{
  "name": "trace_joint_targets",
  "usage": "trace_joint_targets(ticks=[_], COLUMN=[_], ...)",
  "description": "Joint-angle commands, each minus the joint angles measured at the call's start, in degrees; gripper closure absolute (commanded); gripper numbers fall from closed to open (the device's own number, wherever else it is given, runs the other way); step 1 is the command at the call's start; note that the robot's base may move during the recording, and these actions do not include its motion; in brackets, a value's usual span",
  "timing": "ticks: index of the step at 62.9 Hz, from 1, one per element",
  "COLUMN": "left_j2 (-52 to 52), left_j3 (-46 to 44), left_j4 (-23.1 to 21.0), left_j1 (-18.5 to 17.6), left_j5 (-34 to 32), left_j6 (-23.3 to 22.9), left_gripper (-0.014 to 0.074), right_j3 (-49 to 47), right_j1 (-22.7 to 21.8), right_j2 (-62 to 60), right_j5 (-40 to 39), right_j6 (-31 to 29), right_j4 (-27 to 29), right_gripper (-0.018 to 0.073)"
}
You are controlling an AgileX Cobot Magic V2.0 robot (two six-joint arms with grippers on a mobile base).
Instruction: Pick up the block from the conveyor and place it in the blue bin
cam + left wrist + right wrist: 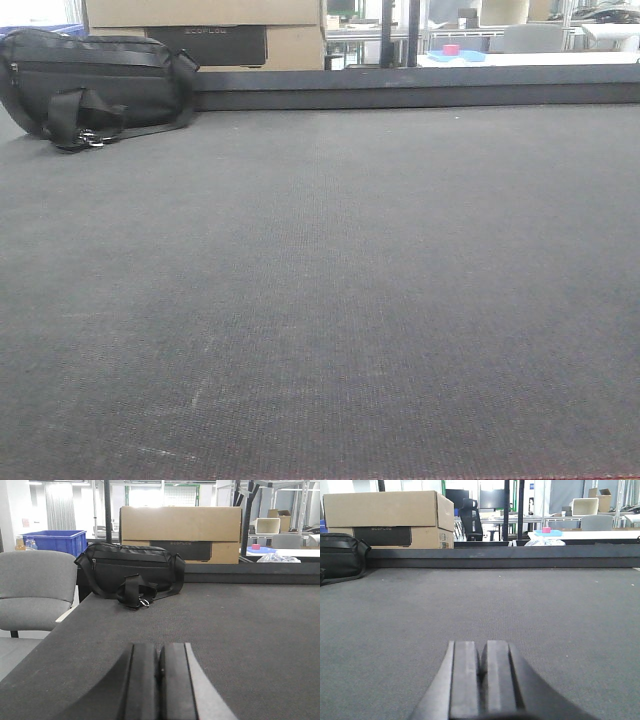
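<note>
Left gripper (160,649) and right gripper (481,649), both pressed together, sit low over the conveyor (330,300).

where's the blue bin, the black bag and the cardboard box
blue bin (50,544): left wrist view, front wall
black bag (125,567): left wrist view, front panel
cardboard box (180,524): left wrist view, front face

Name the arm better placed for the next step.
Left, tentatively: the blue bin shows best in its wrist view. No block shows on the conveyor yet; left tool and right tool are shut.
</note>
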Motion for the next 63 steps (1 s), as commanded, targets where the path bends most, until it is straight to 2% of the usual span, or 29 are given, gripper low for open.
trace_joint_targets(ticks=[1, 63], left_j2=[-0.29, -0.29], left_j3=[-0.16, -0.16], left_j4=[-0.01, 0.10], left_j1=[0.05, 0.05], left_j5=[-0.89, -1.23], left_j6=[0.08, 0.08], left_gripper=[0.0708, 0.0708], right_j3=[0.00, 0.00], right_j1=[-0.27, -0.27], right_j2=[-0.17, -0.17], right_j5=[-1.32, -1.32], right_j6=[-0.14, -0.14], right_j4=[-0.17, -0.17], right_gripper=[0.0727, 0.0727])
